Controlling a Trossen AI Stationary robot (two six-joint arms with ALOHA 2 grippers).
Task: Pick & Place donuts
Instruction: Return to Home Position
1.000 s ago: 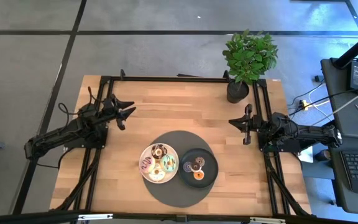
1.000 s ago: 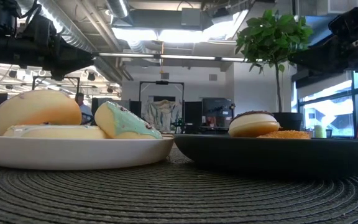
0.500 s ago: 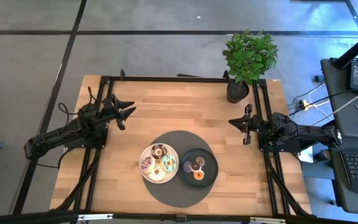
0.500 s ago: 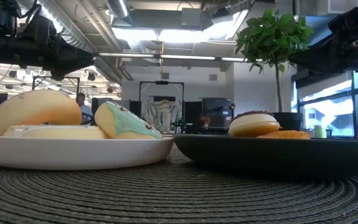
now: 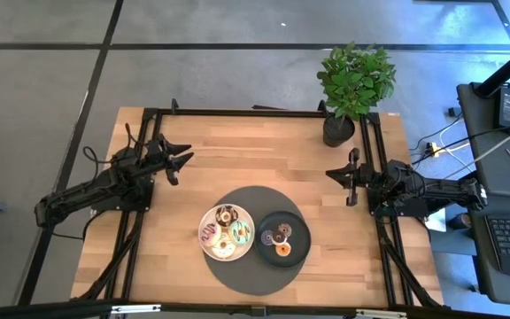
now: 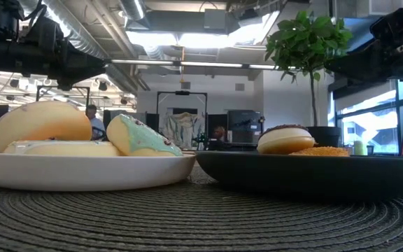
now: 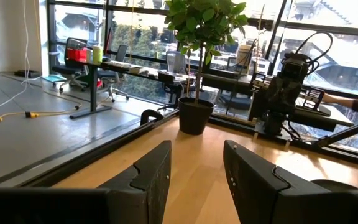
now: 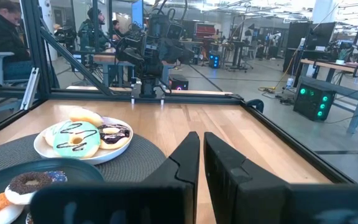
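Observation:
Several larger donuts lie on a white plate [image 5: 227, 232]: a chocolate-sprinkled one [image 5: 227, 214], a green one [image 5: 240, 232], a pink one [image 5: 209, 235] and a cream one [image 5: 222, 251]. Mini donuts, one brown [image 5: 282, 232] and one orange [image 5: 283, 249] among them, lie on a black plate [image 5: 282, 237]. Both plates rest on a dark round mat [image 5: 257, 199]. My left gripper [image 5: 184, 159] is open and empty, above the table's left part. My right gripper [image 5: 330, 174] is shut and empty, above the right part. The right wrist view shows the green donut [image 8: 76, 138] and the brown mini [image 8: 30, 182].
A potted plant [image 5: 352, 89] stands at the far right corner, just beyond my right gripper. Black frame rails [image 5: 255, 112] run along the table's edges. Bare wood lies between the grippers, beyond the mat. People show in the room behind the table.

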